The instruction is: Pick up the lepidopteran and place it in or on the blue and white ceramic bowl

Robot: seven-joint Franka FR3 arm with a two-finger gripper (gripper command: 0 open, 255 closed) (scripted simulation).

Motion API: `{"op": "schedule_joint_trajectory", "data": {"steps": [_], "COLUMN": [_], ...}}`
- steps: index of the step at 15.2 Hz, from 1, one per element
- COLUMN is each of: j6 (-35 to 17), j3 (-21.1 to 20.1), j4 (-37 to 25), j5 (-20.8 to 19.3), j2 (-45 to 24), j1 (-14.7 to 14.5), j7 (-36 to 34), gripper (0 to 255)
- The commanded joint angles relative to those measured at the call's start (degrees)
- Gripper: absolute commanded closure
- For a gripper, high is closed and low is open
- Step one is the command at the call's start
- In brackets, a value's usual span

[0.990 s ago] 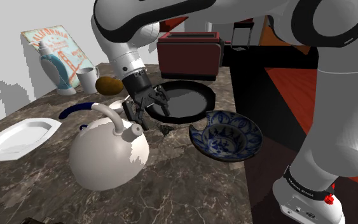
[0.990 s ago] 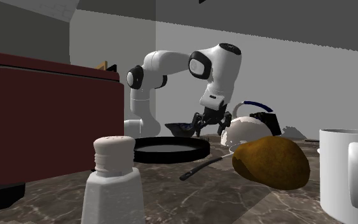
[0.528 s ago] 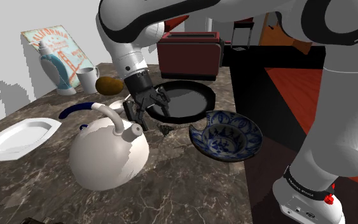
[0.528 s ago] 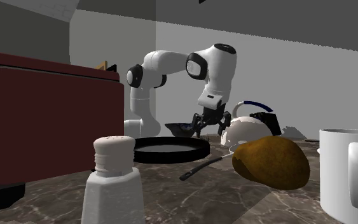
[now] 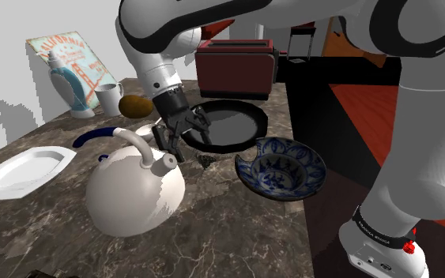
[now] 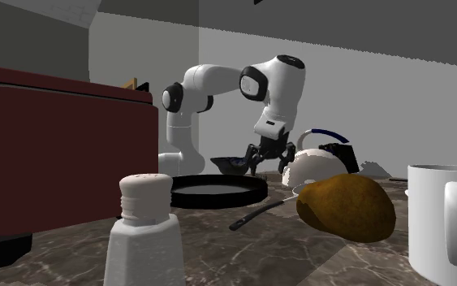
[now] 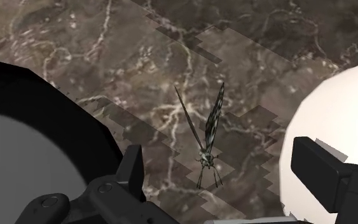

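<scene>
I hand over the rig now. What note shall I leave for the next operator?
Claw: open, low over the counter, holding nothing.
Butterfly: on the counter between the jaws, untouched, with the kettle on one side and the pan on the other.
Bowl: empty, next to the pan.
Done: claw lined up on the butterfly.
Left: lower, close, lift, carry to the bowl, release.

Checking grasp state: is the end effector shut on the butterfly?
No. The butterfly stands free on the marbled counter between the end effector's open fingers, neither touching it.
</scene>
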State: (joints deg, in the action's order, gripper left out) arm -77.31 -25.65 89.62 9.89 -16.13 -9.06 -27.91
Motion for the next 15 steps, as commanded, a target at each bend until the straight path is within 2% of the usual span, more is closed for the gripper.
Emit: {"op": "schedule_joint_trajectory", "data": {"steps": [1, 5, 6, 7, 9, 10, 15], "j6": [0.8, 0.58, 0.64, 0.64, -10.9, -12.92, -16.85], "j3": [-0.34, -0.51, -0.19, -0.19, -1.71, -2.47, -2.48], "j4": [0.47, -0.02, -1.87, -1.87, 12.39, 15.08, 19.79], "j5": [-0.75, -0.82, -0.6, -0.6, -11.05, -13.42, -13.1], "j2": [-2.15, -2.8, -0.82, -0.82, 13.83, 16.37, 17.29], "j1": [-0.69, -1.12, -0.66, -0.66, -4.71, -5.39, -4.99], "j7": [-0.49, -1.04, -0.77, -0.77, -8.12, -10.21, -9.93], "gripper": [255, 255, 0, 0, 0, 0, 0]}}
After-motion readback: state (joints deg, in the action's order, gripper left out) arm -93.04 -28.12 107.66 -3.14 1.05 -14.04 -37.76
